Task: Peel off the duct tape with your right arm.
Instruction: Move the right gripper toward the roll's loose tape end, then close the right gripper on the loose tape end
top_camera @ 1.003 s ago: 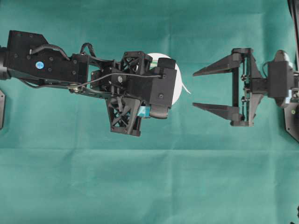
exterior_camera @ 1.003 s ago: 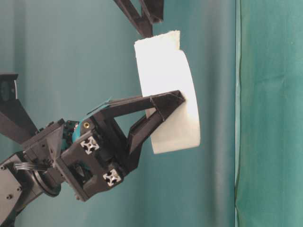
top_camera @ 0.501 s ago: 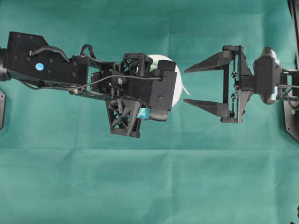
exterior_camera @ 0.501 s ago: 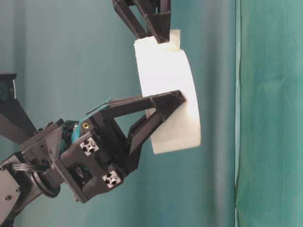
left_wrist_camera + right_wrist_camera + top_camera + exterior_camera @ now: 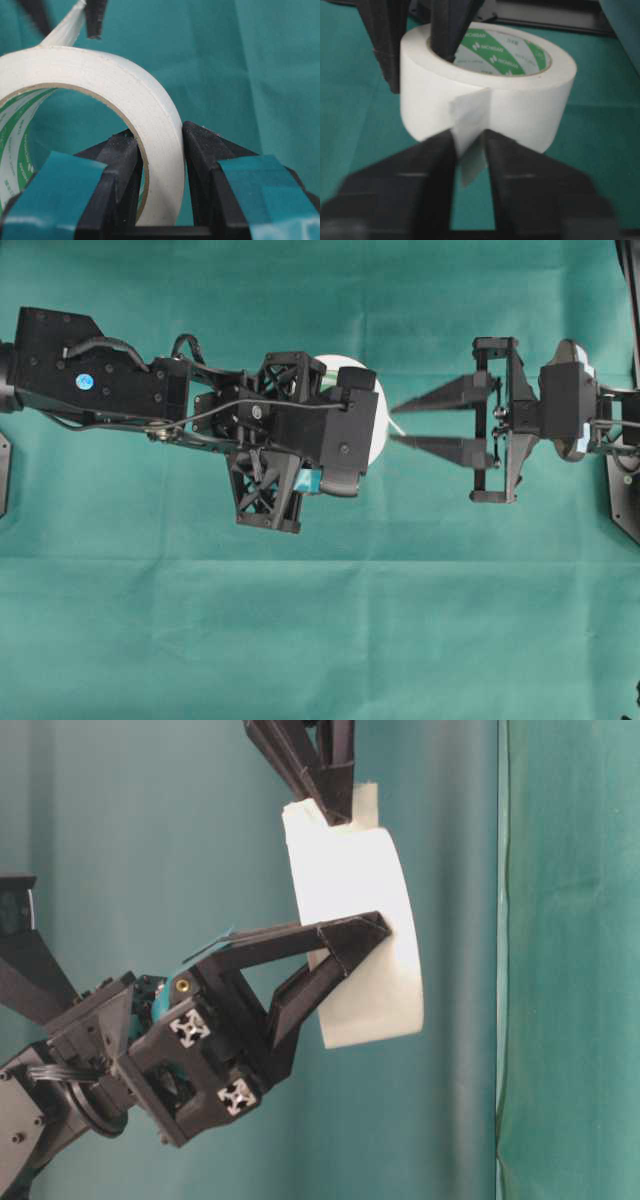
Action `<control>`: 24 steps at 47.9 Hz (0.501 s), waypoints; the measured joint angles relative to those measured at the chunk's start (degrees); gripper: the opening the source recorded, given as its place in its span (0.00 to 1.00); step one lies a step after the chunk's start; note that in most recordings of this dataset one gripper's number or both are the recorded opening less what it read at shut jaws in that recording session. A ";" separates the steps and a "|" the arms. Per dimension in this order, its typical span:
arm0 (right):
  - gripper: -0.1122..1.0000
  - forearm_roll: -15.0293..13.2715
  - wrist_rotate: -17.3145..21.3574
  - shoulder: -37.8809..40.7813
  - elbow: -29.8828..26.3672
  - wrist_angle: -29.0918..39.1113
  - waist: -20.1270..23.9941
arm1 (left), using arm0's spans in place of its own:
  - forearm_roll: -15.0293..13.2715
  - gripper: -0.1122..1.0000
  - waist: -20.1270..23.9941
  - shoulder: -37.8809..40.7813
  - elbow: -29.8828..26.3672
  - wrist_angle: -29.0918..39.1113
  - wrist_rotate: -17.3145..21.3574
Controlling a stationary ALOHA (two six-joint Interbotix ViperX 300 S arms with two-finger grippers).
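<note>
the duct tape is held off the green cloth by the left gripper, whose teal-taped fingers clamp the roll's wall, one inside the core and one outside. the roll's open core faces upward in the right wrist view, so its axis runs roughly upright there. everything turns on the loose tab: it stands off the roll's outer face on the side away from the left gripper, pointing straight at the right gripper, and it lies between that gripper's two plain black fingers.

those fingers are drawing together (a clear gap still shows from overhead), and in the right wrist view they close in on either side of the tab, so i judge the tab not yet pinched. the right arm is thus the one at the tab, and a peel would mean drawing away from the roll along the line of the tab.

hard to make out: the fingertips are blurred in the right wrist view, so how deep the tab sits cannot be told. from overhead, the left gripper covers most of the roll.
</note>
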 measured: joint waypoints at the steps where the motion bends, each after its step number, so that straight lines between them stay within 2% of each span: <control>1: 0.05 0.09 0.00 0.00 0.00 0.09 0.00 | -0.09 0.30 0.00 0.00 0.00 0.00 0.00; 6: 0.02 0.18 0.09 -0.09 0.00 0.00 -0.26 | -0.09 0.30 -0.18 0.00 0.00 0.00 0.09; 24: 0.02 0.26 0.00 0.00 0.00 0.00 -0.26 | 0.00 0.30 -0.09 0.00 0.00 0.09 0.18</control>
